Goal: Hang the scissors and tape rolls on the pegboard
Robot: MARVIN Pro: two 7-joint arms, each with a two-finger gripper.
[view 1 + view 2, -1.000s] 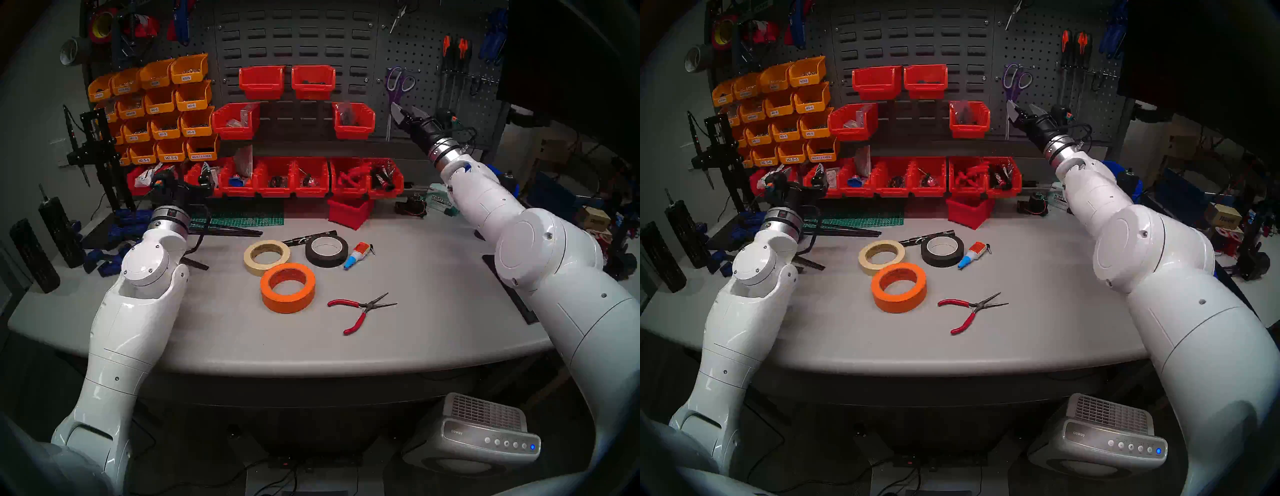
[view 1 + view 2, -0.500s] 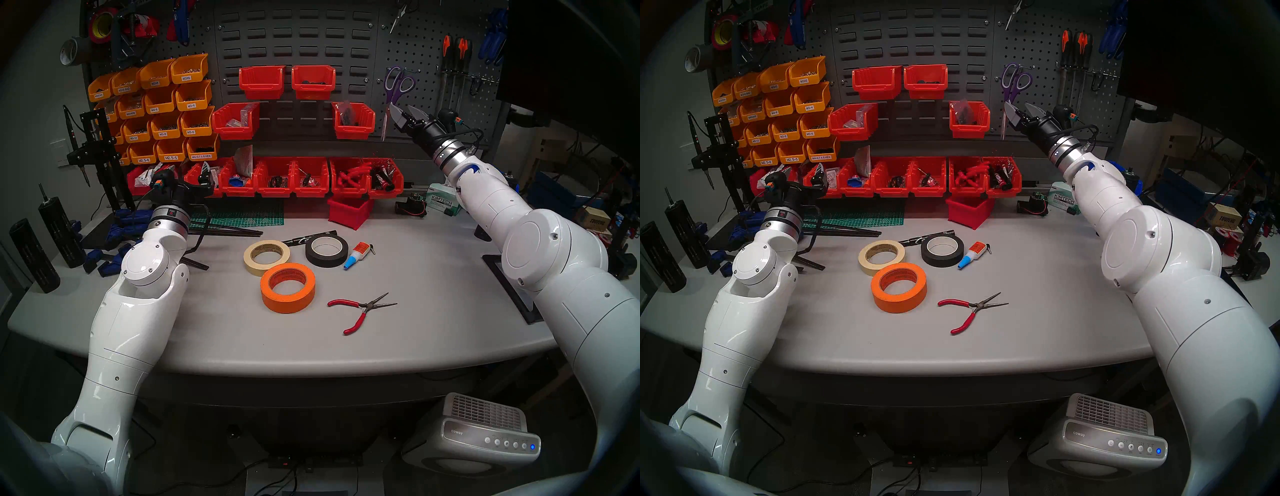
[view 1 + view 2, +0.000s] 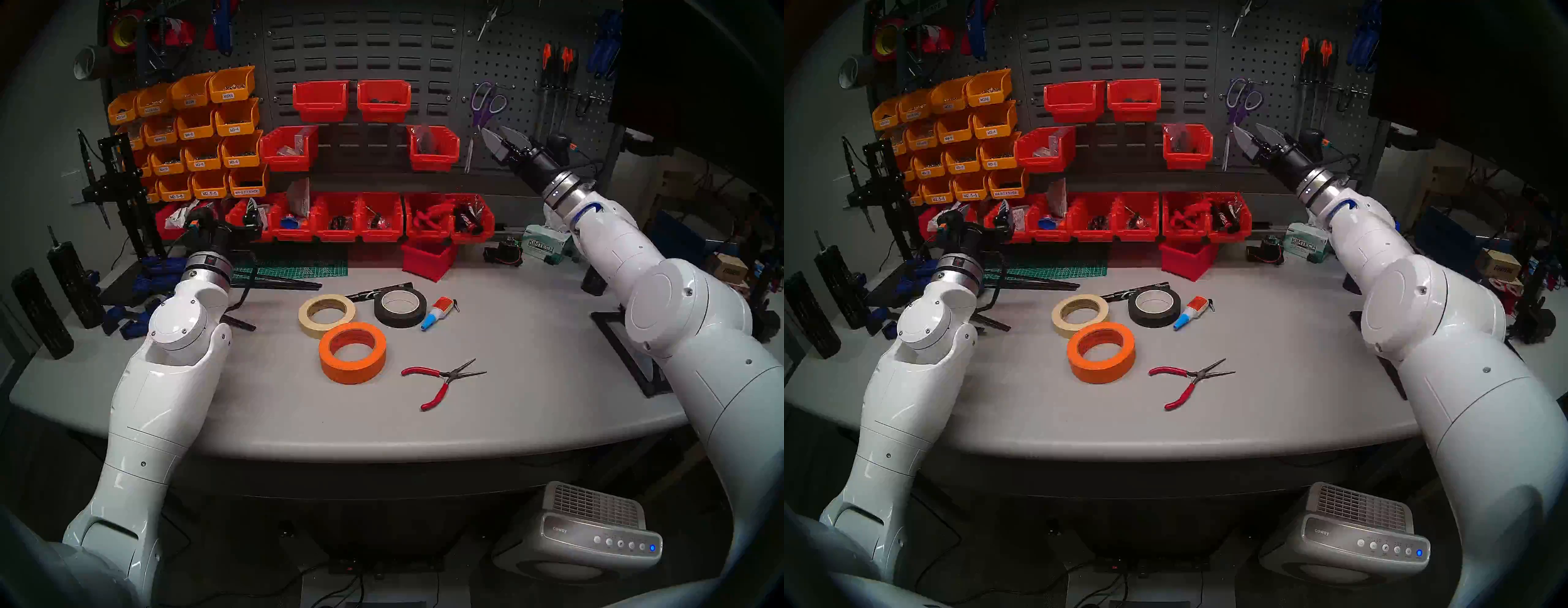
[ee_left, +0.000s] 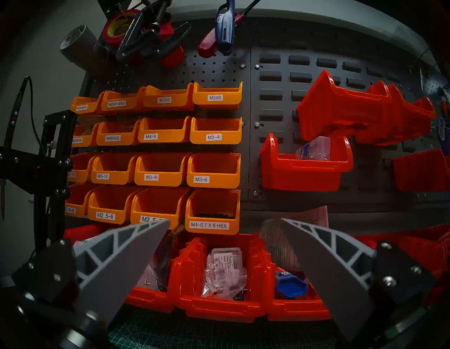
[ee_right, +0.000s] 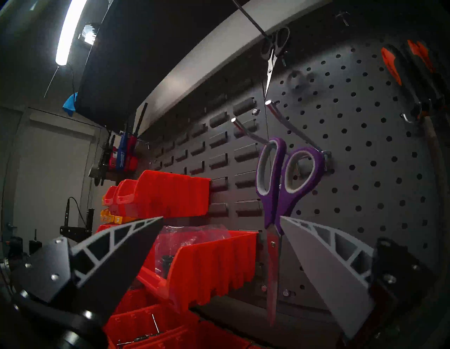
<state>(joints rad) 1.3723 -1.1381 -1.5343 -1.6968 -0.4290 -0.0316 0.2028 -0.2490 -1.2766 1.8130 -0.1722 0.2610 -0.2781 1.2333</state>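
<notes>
Scissors [image 5: 277, 185]: hung on pegboard [image 5: 365, 170] hook, upper right of head view.
Tape rolls [image 3: 353, 352]: three left on worktop [image 3: 530, 361], centre frame.
Right gripper [image 3: 500, 138]: jaws spread, empty.
Left gripper [image 4: 225, 246]: jaws spread, empty.

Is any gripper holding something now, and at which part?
Nothing is held. The right gripper is open beside the hanging scissors, and the left gripper is open and empty.
</notes>
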